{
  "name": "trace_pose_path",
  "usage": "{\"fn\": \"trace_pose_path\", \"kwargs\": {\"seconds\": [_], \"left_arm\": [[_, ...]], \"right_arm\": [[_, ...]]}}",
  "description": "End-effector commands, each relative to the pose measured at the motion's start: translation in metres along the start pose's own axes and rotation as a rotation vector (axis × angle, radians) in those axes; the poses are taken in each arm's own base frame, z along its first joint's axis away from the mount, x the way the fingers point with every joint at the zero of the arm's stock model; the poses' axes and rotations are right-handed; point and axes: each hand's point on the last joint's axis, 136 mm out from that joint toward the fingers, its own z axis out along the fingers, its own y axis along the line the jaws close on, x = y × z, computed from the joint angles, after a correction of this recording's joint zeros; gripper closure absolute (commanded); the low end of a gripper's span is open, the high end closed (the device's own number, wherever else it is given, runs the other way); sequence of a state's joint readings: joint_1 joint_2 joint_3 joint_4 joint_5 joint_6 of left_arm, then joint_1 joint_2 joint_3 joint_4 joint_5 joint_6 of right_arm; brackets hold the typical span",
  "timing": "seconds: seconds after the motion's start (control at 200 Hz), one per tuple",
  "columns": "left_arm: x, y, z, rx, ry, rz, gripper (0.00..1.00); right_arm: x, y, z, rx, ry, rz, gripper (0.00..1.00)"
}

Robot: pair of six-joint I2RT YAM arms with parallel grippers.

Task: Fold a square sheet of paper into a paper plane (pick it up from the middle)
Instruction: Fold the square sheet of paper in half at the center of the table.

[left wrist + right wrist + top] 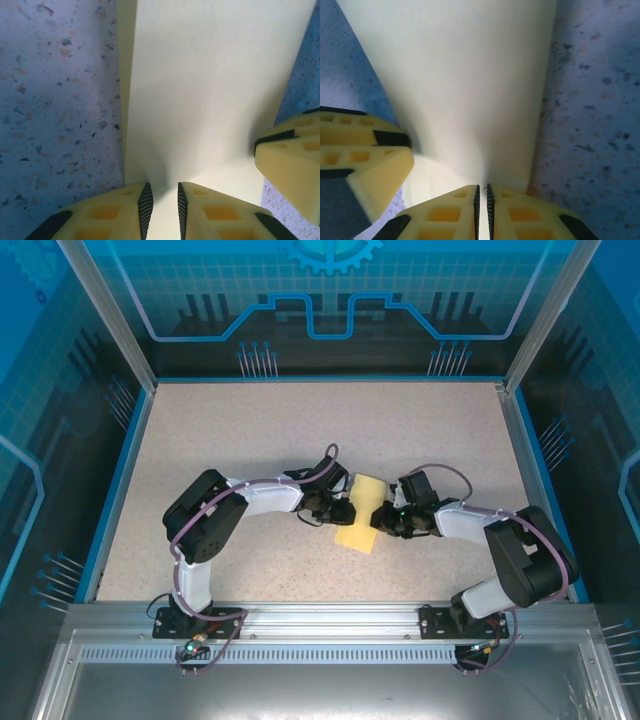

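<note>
Left jaws, part open, and right jaws, nearly together, are at opposite sides of the paper (pixel 362 530), which stretches between them.

Speckled beige tabletop (pixel 300 440) inside a blue rim (pixel 118 490); translucent blue walls (pixel 330 300) printed with a gear and circuit lines; aluminium posts (pixel 104 310) at the far corners; slotted metal rail (pixel 320 652) along the near edge; bright, even light.

Square sheet of paper (pixel 362 515) is plain pale yellow. Bench (pixel 300 430) is beige w/ dark speckles, blue trim (pixel 112 502) round the edges. Fingers (pixel 215 215) are deeper yellow w/ black ribbed pads (pixel 145 210). Arms (pixel 205 520) black + white, purple cables (pixel 180 575). Walls (pixel 60 360) blue w/ grid pattern.
</note>
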State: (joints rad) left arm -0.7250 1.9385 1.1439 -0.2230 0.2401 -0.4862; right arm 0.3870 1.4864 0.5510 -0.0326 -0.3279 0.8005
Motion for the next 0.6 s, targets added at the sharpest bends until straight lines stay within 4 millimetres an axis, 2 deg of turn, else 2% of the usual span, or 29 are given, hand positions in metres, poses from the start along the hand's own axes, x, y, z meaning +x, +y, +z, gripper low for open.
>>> {"fn": "trace_pose_path", "kwargs": {"seconds": [0.0, 0.125, 0.24, 0.375, 0.465, 0.59], "left_arm": [[0.019, 0.043, 0.010, -0.149, 0.066, -0.019, 0.74], [0.020, 0.045, 0.010, -0.156, 0.070, -0.019, 0.74], [0.020, 0.046, 0.010, -0.160, 0.070, -0.021, 0.74], [0.021, 0.046, 0.011, -0.158, 0.074, -0.022, 0.74], [0.020, 0.046, 0.011, -0.159, 0.073, -0.020, 0.74], [0.016, 0.044, 0.010, -0.156, 0.064, -0.016, 0.74]], "right_arm": [[-0.008, -0.011, 0.000, 0.062, -0.017, -0.009, 0.85], [-0.002, -0.022, -0.001, 0.114, 0.001, -0.004, 0.85], [-0.004, -0.018, -0.013, 0.124, -0.013, -0.020, 0.85], [-0.019, 0.006, -0.024, 0.070, -0.053, -0.051, 0.86], [-0.028, 0.025, -0.021, -0.011, -0.064, -0.048, 0.86], [-0.036, 0.031, -0.013, -0.042, -0.071, -0.038, 0.86]]}}
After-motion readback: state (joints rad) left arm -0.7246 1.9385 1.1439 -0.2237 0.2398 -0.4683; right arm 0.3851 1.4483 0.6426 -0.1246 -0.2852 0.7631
